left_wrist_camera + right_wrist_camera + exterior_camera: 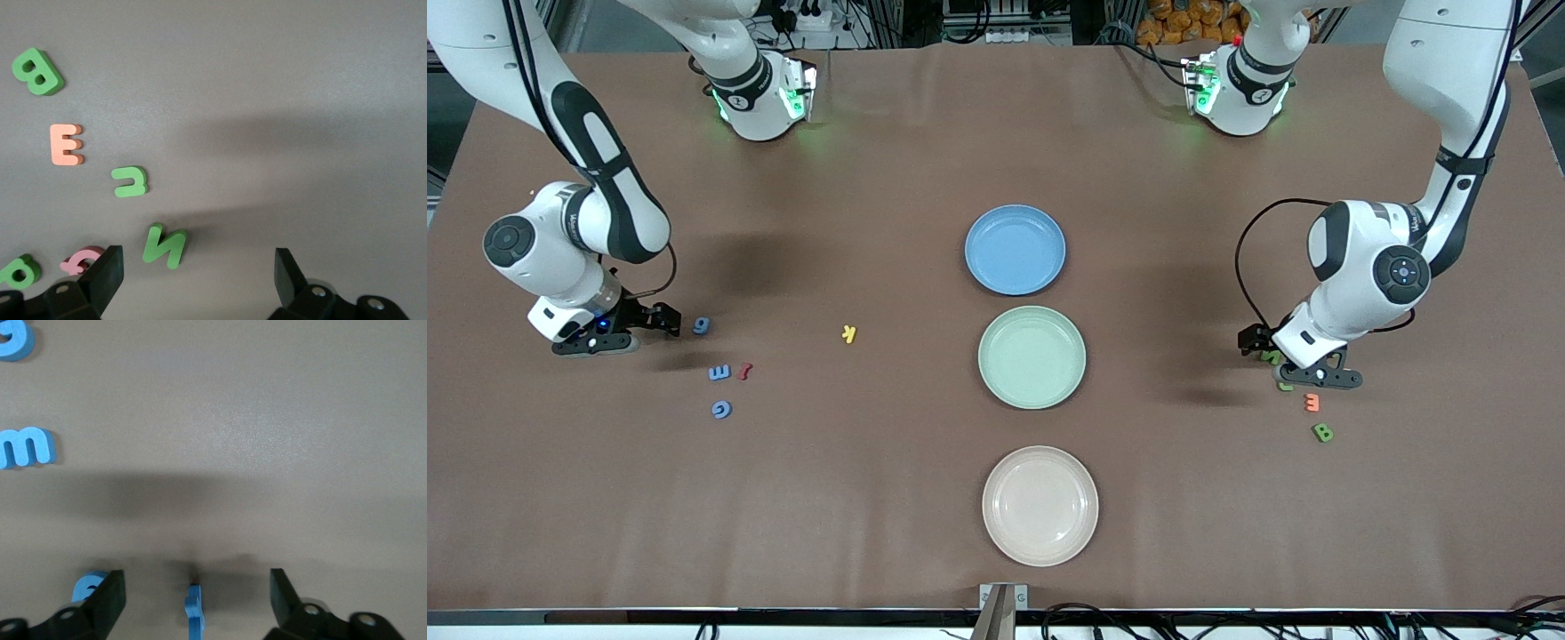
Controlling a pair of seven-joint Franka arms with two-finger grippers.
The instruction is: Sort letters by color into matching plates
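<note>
Evidently first pick: at frame left, the right gripper (660,318) stands spread low around a small blue foam letter (194,611), not yet clenched. Mid-frame, the round blue plate (1015,249) and mint-green plate (1032,356) lie bare. At right, the left gripper (1294,363), released, hovers over green foam letters (165,245). Next: pinch, lift.

blue letter (194,613) cut off (frame edge)

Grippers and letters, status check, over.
Right gripper open, low, straddling a blue letter. Left gripper open, low over green letters, N by one finger. All three plates hold nothing. No obstruction seen.
</note>
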